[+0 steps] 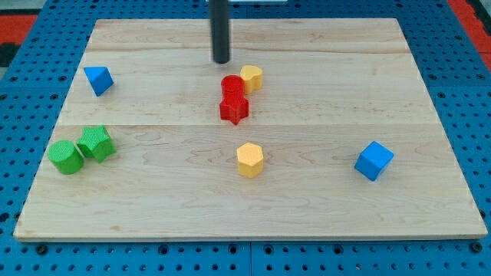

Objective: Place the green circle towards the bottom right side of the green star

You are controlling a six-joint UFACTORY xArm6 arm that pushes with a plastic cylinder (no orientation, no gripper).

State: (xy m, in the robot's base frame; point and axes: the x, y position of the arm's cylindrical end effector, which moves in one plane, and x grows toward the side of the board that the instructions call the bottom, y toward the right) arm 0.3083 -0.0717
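Note:
The green circle (pixel 66 156) is a green cylinder at the view's left, near the board's left edge. The green star (pixel 96 142) touches it on its upper right side. My tip (pixel 222 60) is the lower end of the dark rod at the view's top centre. It stands far to the right of and above both green blocks, just above the red cylinder (pixel 232 85).
A red star (pixel 235 109) sits below the red cylinder, and a yellow block (pixel 252 77) touches that cylinder's right. A yellow hexagon (pixel 250 159) lies at centre bottom. A blue triangle (pixel 98 79) is upper left, a blue cube (pixel 374 160) at right.

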